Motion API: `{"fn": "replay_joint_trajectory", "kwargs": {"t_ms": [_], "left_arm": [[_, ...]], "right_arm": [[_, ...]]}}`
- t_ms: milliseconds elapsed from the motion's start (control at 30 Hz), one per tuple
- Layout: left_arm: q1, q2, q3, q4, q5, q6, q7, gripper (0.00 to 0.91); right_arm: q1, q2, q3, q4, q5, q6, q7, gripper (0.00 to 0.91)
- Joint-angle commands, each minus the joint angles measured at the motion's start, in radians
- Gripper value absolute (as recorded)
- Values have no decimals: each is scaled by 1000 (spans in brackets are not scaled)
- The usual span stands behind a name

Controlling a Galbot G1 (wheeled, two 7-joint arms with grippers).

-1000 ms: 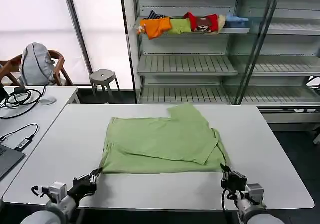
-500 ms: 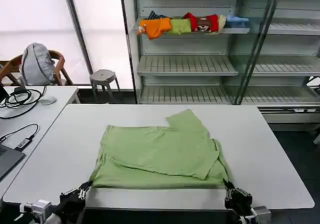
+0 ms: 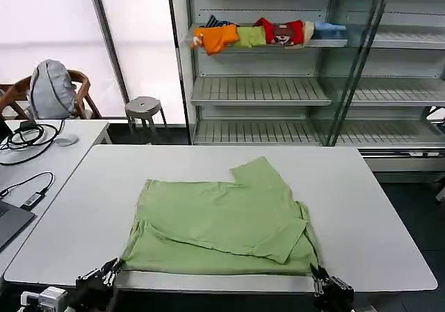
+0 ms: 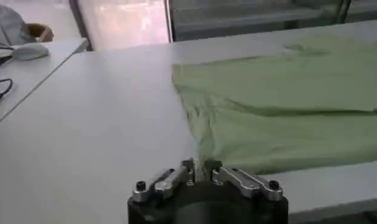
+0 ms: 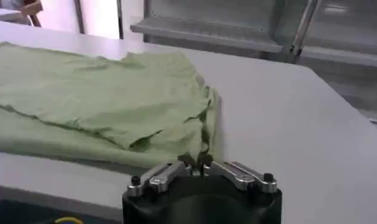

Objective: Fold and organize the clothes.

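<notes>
The light green polo shirt [image 3: 222, 222] lies partly folded on the white counter [image 3: 375, 222] — one sleeve sticking out at the far edge, its hem drawn to the near edge. The left gripper [image 4: 199, 172] has its jaws clamped on the near left corner; the right gripper [image 5: 197, 162] likewise pinches the near right corner. Judging by the loose, rumpled layers, at least one lengthwise fold and tidying remain.
</notes>
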Motion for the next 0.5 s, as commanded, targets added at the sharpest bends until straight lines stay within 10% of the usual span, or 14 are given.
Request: {"fn": "replay_joint_trajectory", "kwargs": {"t_ms": [33, 500], "left_arm": [[-151, 26, -22, -27, -54, 1, -13, 907], [-597, 100, 201, 335, -118, -31, 33, 907]], "right_arm": [[17, 1, 30, 48, 26, 37, -47, 907], [720, 24, -212, -315, 48, -127, 42, 907]]}}
